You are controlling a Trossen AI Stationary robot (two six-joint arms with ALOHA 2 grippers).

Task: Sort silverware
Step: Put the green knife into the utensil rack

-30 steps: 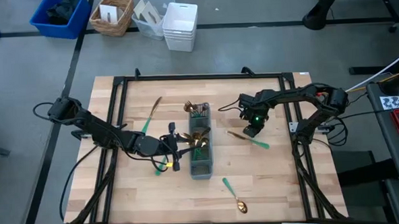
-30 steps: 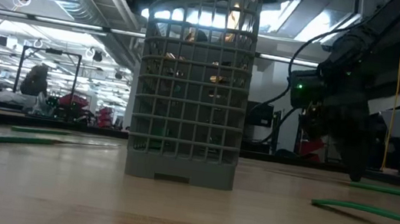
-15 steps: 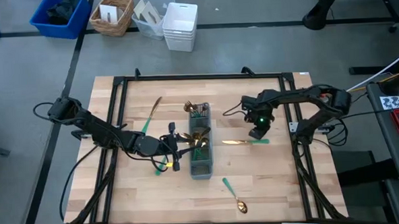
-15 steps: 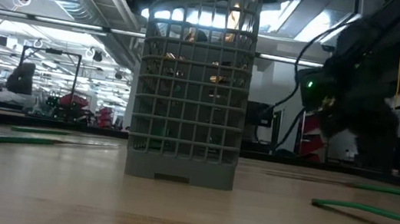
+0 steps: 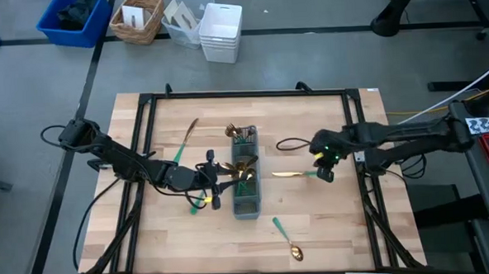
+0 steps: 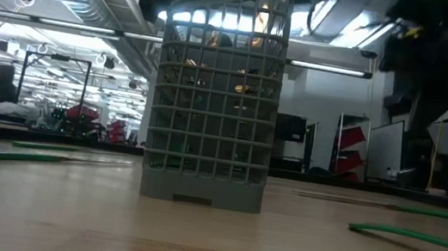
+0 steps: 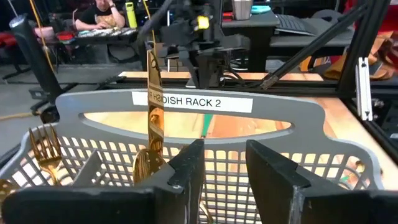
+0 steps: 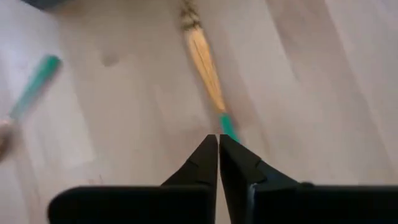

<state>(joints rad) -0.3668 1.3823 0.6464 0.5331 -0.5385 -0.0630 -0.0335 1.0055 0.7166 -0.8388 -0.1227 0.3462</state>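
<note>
A gold-bladed knife with a slim green handle (image 5: 294,174) lies flat on the pale wooden table (image 5: 339,224), just right of the narrow grey mesh caddy (image 5: 246,186). The right gripper (image 5: 325,173) is above its handle end, fingers nearly together. Inside the caddy stand gold forks (image 7: 45,149) and a knife (image 7: 153,93). The left gripper (image 5: 213,186) waits narrowly parted at the caddy's left wall. A green-handled spoon (image 5: 285,238) lies near the front edge, another piece (image 5: 183,140) behind left.

Grey caddy (image 5: 245,174) upright mid-worktop (image 5: 174,239), label "DISH RACK 2". Beyond worktop, on floor: blue bin (image 5: 74,19), wicker basket (image 5: 138,18), clear tub (image 5: 183,17), white tub stack (image 5: 221,31).
</note>
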